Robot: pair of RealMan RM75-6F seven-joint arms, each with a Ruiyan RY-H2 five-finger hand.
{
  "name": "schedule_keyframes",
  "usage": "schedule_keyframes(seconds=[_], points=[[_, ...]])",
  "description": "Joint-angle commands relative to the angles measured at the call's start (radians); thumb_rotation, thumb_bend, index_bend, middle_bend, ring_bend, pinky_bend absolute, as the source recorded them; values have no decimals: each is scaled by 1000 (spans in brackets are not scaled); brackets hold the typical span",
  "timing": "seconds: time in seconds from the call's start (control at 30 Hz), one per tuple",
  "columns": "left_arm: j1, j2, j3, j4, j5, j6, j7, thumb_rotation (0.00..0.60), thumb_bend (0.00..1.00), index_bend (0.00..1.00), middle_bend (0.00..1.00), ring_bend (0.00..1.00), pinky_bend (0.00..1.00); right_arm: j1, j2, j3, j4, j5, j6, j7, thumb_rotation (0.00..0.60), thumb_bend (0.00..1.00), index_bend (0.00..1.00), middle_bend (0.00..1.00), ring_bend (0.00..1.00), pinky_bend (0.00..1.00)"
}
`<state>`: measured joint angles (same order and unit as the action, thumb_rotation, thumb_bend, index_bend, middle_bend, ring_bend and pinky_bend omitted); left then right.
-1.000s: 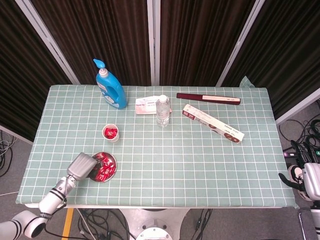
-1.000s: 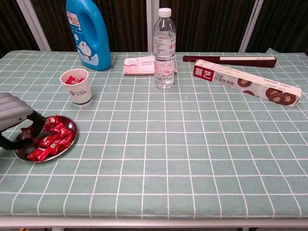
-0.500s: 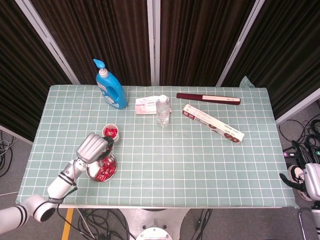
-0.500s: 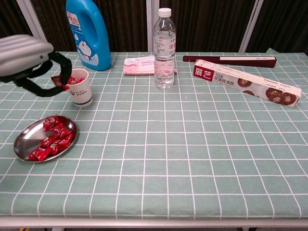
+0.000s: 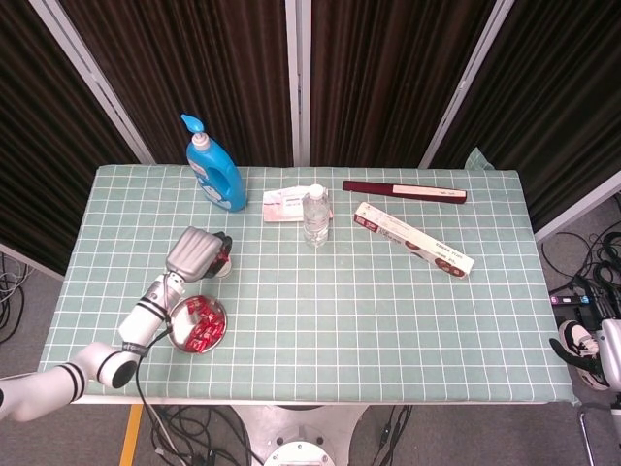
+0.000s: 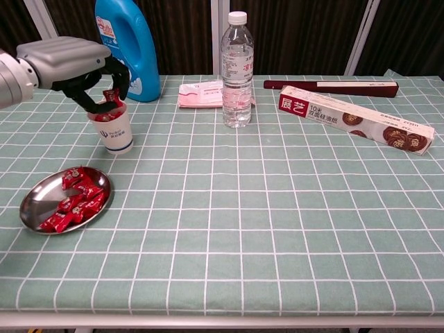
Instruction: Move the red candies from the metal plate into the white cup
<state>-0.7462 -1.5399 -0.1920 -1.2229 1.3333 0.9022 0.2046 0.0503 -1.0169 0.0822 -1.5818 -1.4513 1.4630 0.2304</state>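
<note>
- Hovering right over the white cup (image 6: 114,130), the left hand (image 6: 73,59) has a red candy (image 6: 111,97) pinched in its dark fingertips (image 6: 123,78), just above the rim
- from the head view the same left hand (image 5: 195,252) covers most of the cup, so only a sliver of it shows there
- metal plate (image 6: 31,202) sits near the front-left corner of the table (image 6: 277,208), just in front of the cup — not touching it
- rest of the red candies (image 6: 75,200) are piled toward the right of the plate, the left edge is bare metal
- right hand (image 5: 604,351) is barely in the head view at the far right edge, off the table — can't tell how its fingers sit
- other stuff along the back: blue detergent bottle (image 6: 127,47) behind the cup, a pink packet (image 6: 201,94), a clear water bottle (image 6: 236,69) standing upright just beside it, a long wrap box (image 6: 355,119) lying at an angle, and a dark red flat box (image 6: 331,87) behind that
</note>
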Motion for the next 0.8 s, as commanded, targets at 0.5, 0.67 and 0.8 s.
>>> schedule_keyframes(seconds=[0.5,0.67,0.8], points=[[165,128,108,-200,95,259,0,600,328,361,407,735,1000,10,0,2,-10,-14,-5,-11,600,114,32,141,5,329],[223,146,178,-221,164,320,-16,600,326,425,474,759,1000,16,-2,3,-10,-17,-11,-14,600,114,32,141,6,329],[240,132,227,-215,190,297,-3,600,326,463,482,761,1000,20,-5,2,-12,-23,-14,-17,600,113,32,141,6,329]])
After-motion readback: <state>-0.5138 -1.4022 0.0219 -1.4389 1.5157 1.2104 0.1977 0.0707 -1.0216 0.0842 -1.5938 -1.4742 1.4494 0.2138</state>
